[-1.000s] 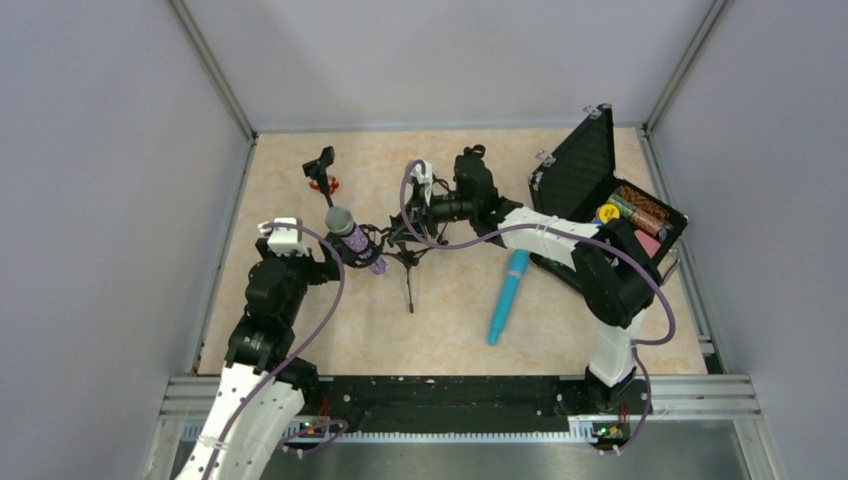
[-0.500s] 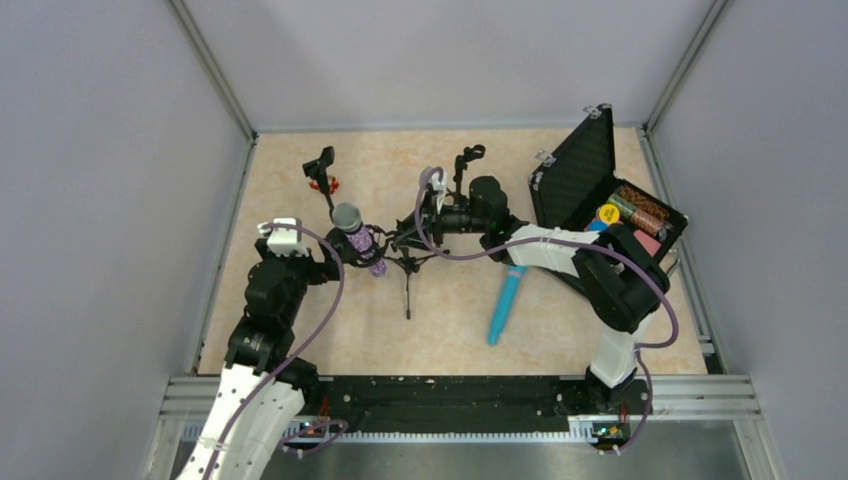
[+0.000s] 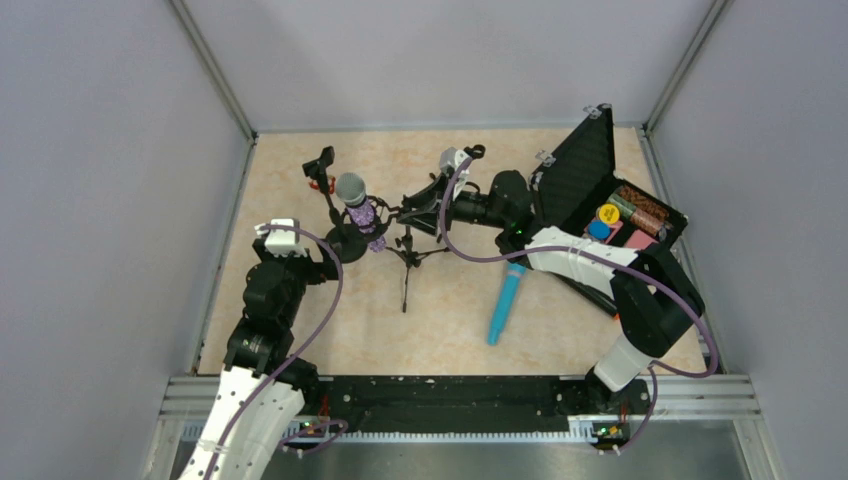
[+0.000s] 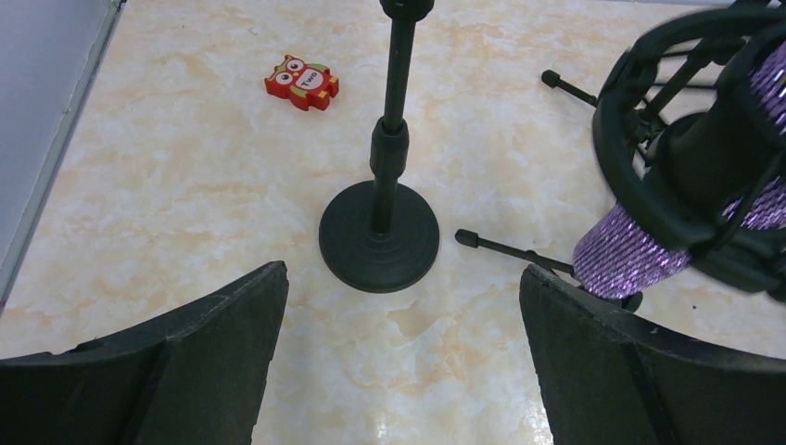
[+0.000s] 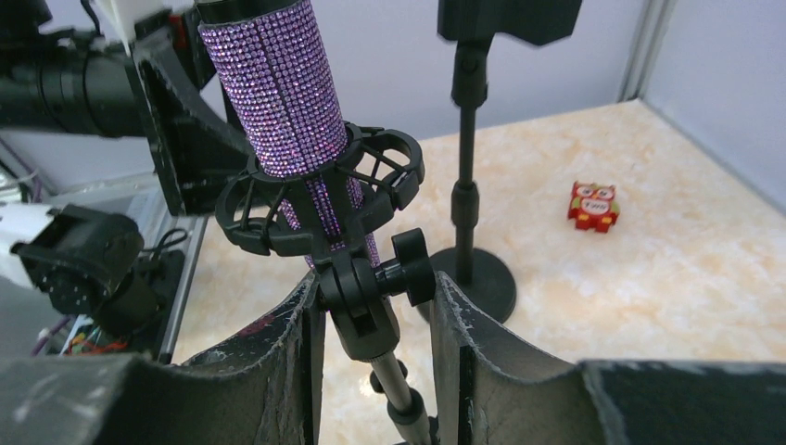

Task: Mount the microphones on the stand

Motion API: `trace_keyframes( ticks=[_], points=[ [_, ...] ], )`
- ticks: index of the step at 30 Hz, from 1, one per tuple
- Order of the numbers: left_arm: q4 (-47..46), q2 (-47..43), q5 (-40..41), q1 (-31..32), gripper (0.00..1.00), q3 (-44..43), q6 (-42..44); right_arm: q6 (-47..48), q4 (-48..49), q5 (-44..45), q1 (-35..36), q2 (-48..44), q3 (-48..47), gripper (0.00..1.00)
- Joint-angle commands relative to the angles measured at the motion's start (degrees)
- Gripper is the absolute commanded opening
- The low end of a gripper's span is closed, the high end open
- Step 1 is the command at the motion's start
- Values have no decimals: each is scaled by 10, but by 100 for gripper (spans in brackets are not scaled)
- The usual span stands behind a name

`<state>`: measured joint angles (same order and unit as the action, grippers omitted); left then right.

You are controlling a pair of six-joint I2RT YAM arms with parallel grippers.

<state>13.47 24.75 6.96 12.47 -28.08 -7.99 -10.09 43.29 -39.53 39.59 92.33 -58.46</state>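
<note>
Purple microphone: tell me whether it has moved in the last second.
Yes. The purple microphone has shifted toward the far wall; its silver head now sits nearer the red owl toy, which stayed put.

Bright, even, diffuse overhead light in all views; no hard glare. Only faint soft shadows, e.g. around round-base stand [image 4: 379,243]. Slight sheen on table [image 4: 185,204] toward 6 o'clock in left wrist view. Purple microphone [image 4: 640,250] slightly soft there at 3 o'clock. Right wrist: sharp on tripod stand [image 5: 371,287], blurred backdrop at 9–10 o'clock, dark right gripper fingers [image 5: 269,380] at 6 o'clock. Top view crisp.
</note>
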Motion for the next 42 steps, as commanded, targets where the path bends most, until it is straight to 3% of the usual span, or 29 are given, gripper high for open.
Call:
trace_keyframes(
  ticks=[1, 19, 27, 42],
  points=[
    [-21, -9, 8, -2, 99, -8, 3, 10, 86, 62, -2, -47, -24, 0],
    [-22, -6, 6, -2, 99, -8, 4, 25, 26, 148, -2, -23, -173, 0],
    [-23, -5, 4, -2, 99, -8, 5, 33, -47, 164, -6, 48, -307, 0],
    [-22, -5, 3, -2, 99, -8, 6, 29, -97, 169, -33, 190, -471, 0]
  ],
)
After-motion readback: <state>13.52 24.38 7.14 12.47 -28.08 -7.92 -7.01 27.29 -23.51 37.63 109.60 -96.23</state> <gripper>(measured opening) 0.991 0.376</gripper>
